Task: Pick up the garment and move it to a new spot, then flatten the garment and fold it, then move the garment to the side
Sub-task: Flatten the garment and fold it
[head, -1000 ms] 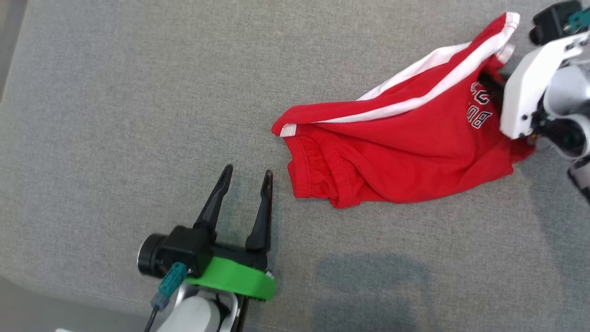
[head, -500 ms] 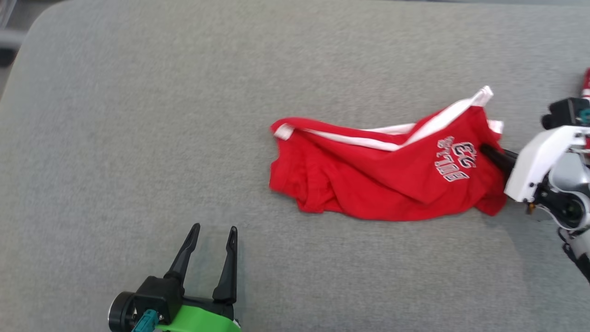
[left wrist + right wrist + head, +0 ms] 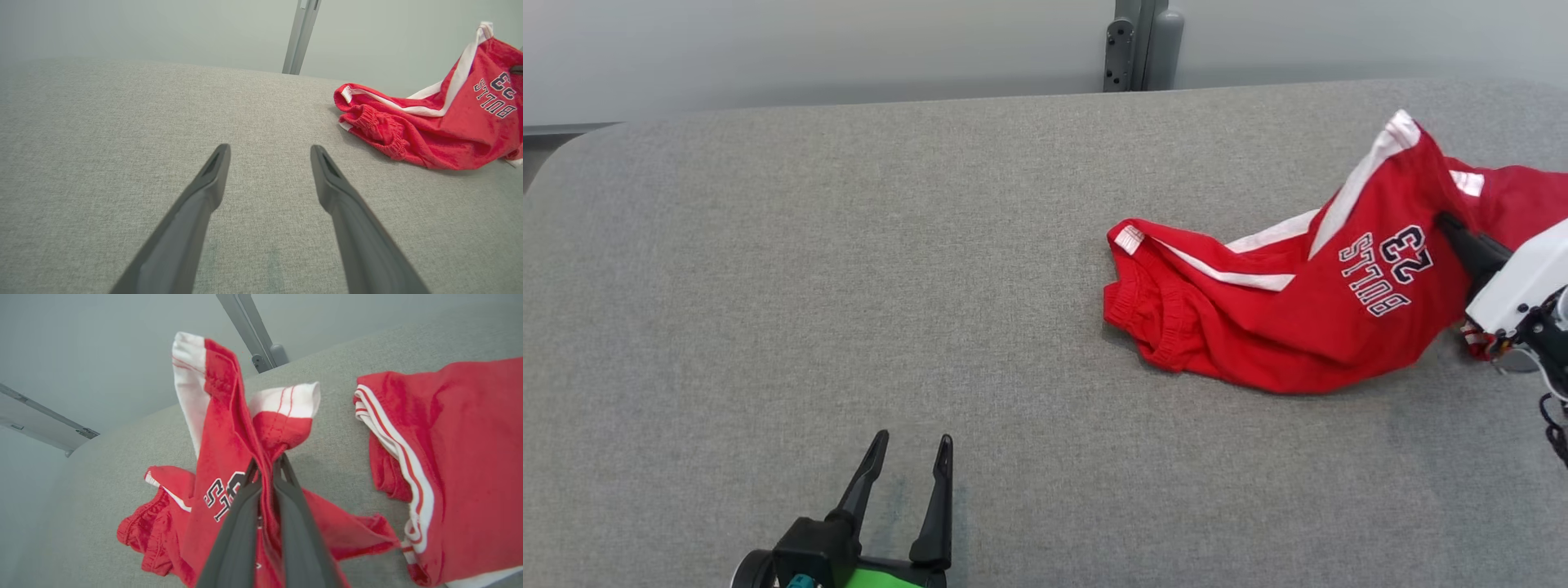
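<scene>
The right gripper [image 3: 267, 467] was closed tight on a pinch of the red garment [image 3: 1282, 327] beside its printed letters, and this end stood lifted above the grey surface [image 3: 809, 245]. The long axis of the garment ran sideways, from the held end at the right to the waistband [image 3: 1143, 302], which lay on the surface toward the left. The left gripper [image 3: 914, 438], fingers wide and empty, was well apart. The waistband lay forward and right of its fingers, so I judged it the nearer arm for that end.
</scene>
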Robot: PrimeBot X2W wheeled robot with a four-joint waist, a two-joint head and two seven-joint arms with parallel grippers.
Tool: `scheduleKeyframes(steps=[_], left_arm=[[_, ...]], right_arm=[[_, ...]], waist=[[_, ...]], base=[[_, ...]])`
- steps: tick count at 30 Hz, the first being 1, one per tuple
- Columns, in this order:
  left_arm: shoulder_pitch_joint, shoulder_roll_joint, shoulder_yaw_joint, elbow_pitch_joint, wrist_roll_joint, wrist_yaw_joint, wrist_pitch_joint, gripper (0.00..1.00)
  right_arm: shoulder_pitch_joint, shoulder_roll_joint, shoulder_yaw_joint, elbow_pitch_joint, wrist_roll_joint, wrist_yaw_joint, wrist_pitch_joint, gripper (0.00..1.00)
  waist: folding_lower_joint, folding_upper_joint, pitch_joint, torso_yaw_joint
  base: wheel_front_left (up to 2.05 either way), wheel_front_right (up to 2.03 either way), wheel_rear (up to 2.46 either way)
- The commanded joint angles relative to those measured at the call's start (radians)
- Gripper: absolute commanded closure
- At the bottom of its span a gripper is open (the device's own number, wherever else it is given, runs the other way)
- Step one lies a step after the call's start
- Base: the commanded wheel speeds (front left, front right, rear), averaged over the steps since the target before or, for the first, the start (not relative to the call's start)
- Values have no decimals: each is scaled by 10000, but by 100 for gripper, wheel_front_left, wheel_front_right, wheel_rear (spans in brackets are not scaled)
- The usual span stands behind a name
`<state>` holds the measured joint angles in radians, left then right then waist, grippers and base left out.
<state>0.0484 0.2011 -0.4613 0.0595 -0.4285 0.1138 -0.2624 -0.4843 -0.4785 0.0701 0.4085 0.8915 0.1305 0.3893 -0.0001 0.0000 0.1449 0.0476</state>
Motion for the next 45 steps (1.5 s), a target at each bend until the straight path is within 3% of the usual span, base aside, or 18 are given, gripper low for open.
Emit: scheduleKeyframes(steps=[1,7,12,16,27,33,40,41,42,45], left_arm=[[124,-62,50,30,83,-65,-27,0],[78,-251,144,180,218,-225,-27,0],[-287,-473,73,353,375,-442,-28,0],[-417,-587,107,576,453,-585,-28,0],[-373,-735,302,905,693,-789,-28,0],[-346,-790,266,1080,809,-945,-28,0],[-413,-867,220,1240,894,-1068,-28,0],[-414,-876,218,1259,901,-1093,-28,0],[-414,-880,222,1270,912,-1111,-28,0],[-339,-862,299,1293,920,-1113,-28,0]], right_arm=[[218,222,19,-314,-78,3,45,100],[367,1672,367,-1301,-897,3,329,100],[-6,3476,480,-917,-2050,5,127,100],[87,4153,829,-586,-2617,3,-187,100],[-298,4252,2287,546,-1298,3,-2186,100],[-951,4259,2706,1629,-755,3,-3537,100],[-1748,4274,3914,3036,88,5,-4648,100],[-1796,4274,4170,3125,279,5,-4776,97],[-1830,4266,4432,3205,475,3,-4886,2],[-1975,4259,5039,3289,948,3,-5348,0]], waist=[[1,0,-48,-49],[1,0,85,-68],[1,0,386,119],[1,0,571,333],[1,0,672,446],[1,0,539,350],[1,0,468,371],[1,0,463,378],[1,0,458,380],[1,0,421,342]], base=[[0,0,0],[0,0,0],[0,0,0],[0,0,0],[0,0,0],[0,0,0],[0,0,0],[0,0,0],[0,0,0],[0,0,0]])
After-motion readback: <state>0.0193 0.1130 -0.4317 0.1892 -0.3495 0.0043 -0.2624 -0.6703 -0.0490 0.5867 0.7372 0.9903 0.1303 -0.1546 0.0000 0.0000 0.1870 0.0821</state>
